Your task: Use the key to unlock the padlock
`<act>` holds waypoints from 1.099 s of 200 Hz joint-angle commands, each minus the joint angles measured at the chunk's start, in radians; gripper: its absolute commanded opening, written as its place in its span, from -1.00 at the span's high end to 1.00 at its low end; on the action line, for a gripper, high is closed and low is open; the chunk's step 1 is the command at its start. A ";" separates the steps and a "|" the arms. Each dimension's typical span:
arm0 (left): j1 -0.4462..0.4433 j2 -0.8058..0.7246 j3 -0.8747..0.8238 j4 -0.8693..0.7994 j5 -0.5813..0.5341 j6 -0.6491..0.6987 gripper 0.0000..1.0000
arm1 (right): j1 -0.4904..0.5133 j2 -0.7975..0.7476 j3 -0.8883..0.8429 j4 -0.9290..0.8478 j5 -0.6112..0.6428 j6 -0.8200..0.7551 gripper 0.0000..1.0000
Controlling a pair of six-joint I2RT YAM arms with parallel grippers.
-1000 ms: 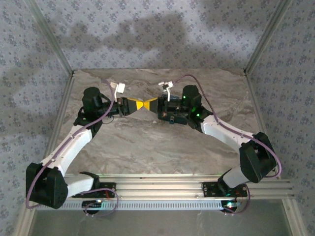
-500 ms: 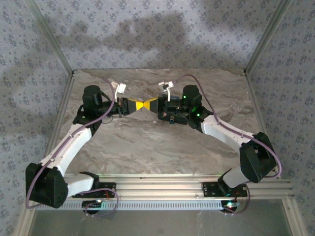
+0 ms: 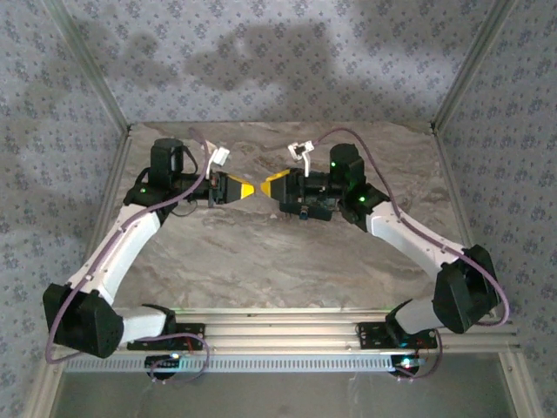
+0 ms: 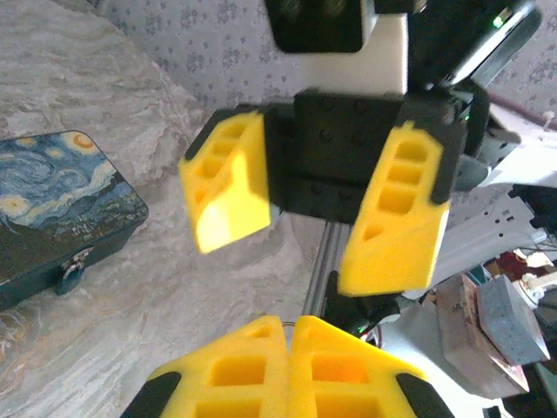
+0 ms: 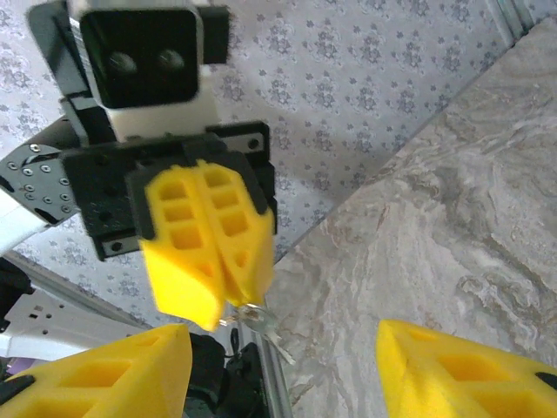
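Count: 1 tin box (image 4: 54, 202), 1 key (image 5: 268, 330) on 1 small ring, 2 grippers. L gripper (image 5: 219, 300) clenched, yellow pads pressed flat together, pinching the ring at the very tip, so the key dangles free below the pads. Key long axis slants down-right in the R wrist view, free end pointing away from the L pads, twd the table (image 3: 261, 261) edge; blade detail too small to read. R gripper (image 4: 296, 257) released: jaws spread wide, nothing betw them, facing the L gripper tip-to-tip with a small gap, both above the far-middle of the marble top per the top cam. Tin box lies flat on the table, printed face up, well apart from the key and below the R gripper, off to one side of the L one; not touched by either. Small metal clasp (image 4: 70, 272) on its side wall faces the L wrist cam. Tin box cut off by the frame edge, so can't tell its long axis for sure.
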 commanded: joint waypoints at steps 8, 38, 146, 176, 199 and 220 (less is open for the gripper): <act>0.003 0.022 0.041 -0.097 0.041 0.081 1.00 | 0.000 -0.017 0.015 -0.017 -0.002 0.002 -0.14; 0.006 0.020 0.039 -0.072 0.039 0.060 1.00 | 0.004 -0.022 -0.019 -0.001 0.006 0.001 -0.08; 0.026 -0.016 0.034 -0.002 0.107 -0.034 1.00 | 0.073 -0.097 -0.063 -0.136 0.122 -0.352 0.06; 0.026 -0.013 0.049 -0.033 0.122 -0.016 1.00 | 0.086 -0.077 -0.022 -0.177 0.096 -0.411 0.04; 0.026 -0.013 0.055 -0.049 0.130 -0.008 1.00 | 0.115 -0.061 0.015 -0.237 0.119 -0.476 0.01; 0.025 -0.011 0.060 -0.061 0.134 -0.001 1.00 | 0.132 -0.044 0.039 -0.267 0.138 -0.508 -0.01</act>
